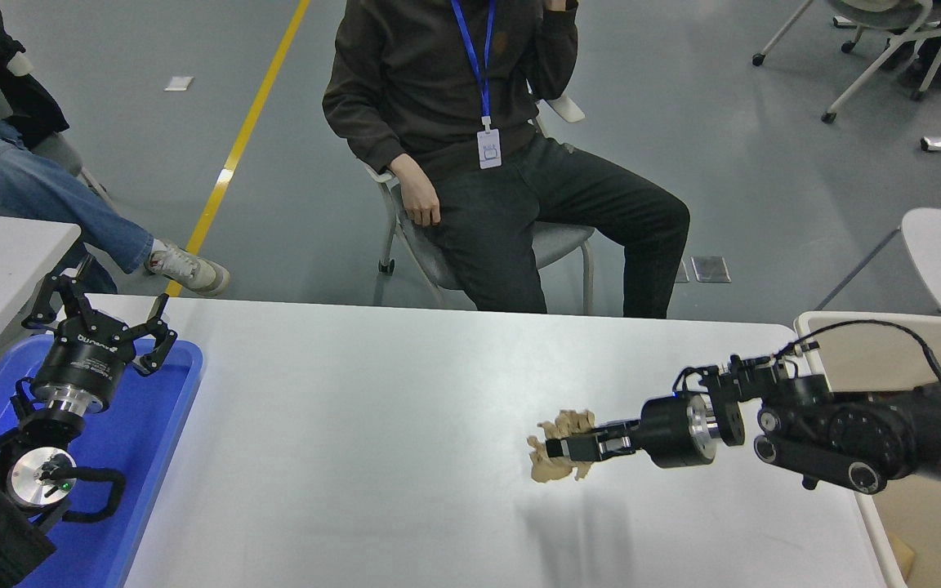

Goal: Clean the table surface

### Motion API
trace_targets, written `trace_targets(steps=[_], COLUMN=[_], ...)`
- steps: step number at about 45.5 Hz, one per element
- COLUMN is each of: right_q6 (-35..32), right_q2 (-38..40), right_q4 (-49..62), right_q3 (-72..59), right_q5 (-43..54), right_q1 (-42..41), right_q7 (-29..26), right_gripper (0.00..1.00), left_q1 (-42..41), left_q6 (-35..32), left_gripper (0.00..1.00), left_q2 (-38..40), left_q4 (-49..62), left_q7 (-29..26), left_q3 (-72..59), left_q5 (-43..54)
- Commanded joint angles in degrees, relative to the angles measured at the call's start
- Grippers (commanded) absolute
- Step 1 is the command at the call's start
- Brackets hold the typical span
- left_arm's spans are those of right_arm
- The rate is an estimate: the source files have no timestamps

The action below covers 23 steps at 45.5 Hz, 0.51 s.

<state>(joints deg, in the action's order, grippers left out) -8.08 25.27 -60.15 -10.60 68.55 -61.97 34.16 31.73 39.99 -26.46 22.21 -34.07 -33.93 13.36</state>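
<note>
Crumpled tan rag (556, 456) is pinched by the right gripper (562, 449).
Rag is held above the table surface (372, 425), shadow at 6 o'clock; left gripper (103, 314) is spread.

**Bright, even light from above**

The room is bright and the picture is sharp. A soft grey shadow lies on the table surface (372, 425), below the right gripper (559, 448). The floor shines a little.

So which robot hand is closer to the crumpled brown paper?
The right. The right gripper is shut on the paper over the table. The left gripper is far off, above the blue tray.
</note>
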Motion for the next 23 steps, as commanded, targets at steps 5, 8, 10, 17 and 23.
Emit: trace_targets(steps=[5,8,10,17,23], right_q6=[0.0,0.2,0.5,0.9,1.5], right_q2=[2.7,3.6,4.5,5.7,6.2], right_q4=[-1.8,-0.8,0.5,4.7,10.1], right_q3=[14.4,16.8,18.6,23.9,25.8], right_q5=[-12.1,-13.9,-15.0,-20.7,-26.9], right_q1=[-5.4,-5.4,-5.4,-5.1,-5.3], right_q7=[0.0,-0.1,-0.1,-0.2,-0.8], right_gripper=[0.0,0.0,0.0,0.0,0.0], left_q1=[0.0,0.0,0.0,0.0,0.0], left_q6=[0.0,0.0,0.0,0.0,0.0], left_gripper=[1.0,1.0,1.0,1.0,1.0], left_q2=[0.0,0.0,0.0,0.0,0.0], left_q4=[0.0,0.0,0.0,0.0,-0.1], left_q7=[0.1,0.1,0.1,0.0,0.0], left_q3=[0.0,0.0,0.0,0.0,0.0], left_q5=[0.0,0.0,0.0,0.0,0.0])
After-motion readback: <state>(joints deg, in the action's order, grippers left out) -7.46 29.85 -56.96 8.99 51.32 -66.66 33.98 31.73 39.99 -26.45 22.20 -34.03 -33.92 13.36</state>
